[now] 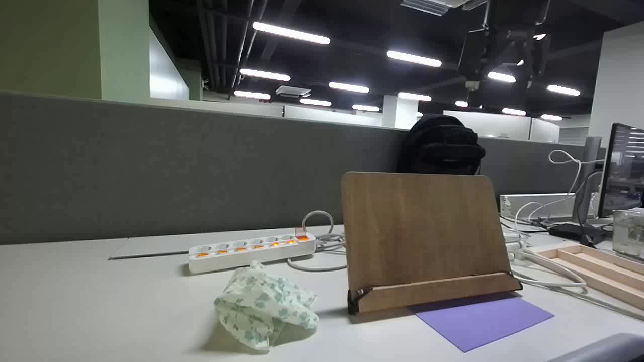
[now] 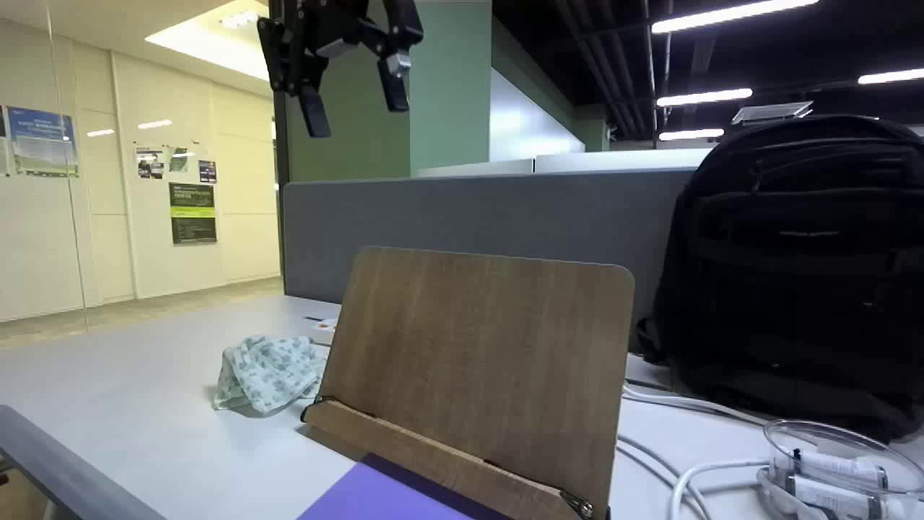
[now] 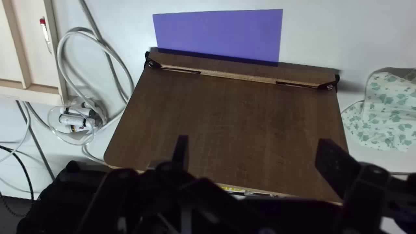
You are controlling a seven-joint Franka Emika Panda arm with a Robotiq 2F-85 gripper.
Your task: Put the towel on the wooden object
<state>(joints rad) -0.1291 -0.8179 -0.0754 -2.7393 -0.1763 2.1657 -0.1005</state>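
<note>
While the claw (image 2: 357, 120) hangs released, spread wide, above the stand (image 1: 427, 231), the towel (image 1: 266, 306) lies on the desk (image 1: 115, 306) at left; at right, a jar (image 2: 830, 435) holds white tubes (image 2: 837, 466), a tray (image 3: 29, 95) a red-tipped stick (image 3: 45, 32).

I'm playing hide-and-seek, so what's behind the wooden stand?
In an exterior view, a black backpack peeks over the wooden book stand from behind, and white cables run in behind it. Anything tucked close against its back is covered.
</note>
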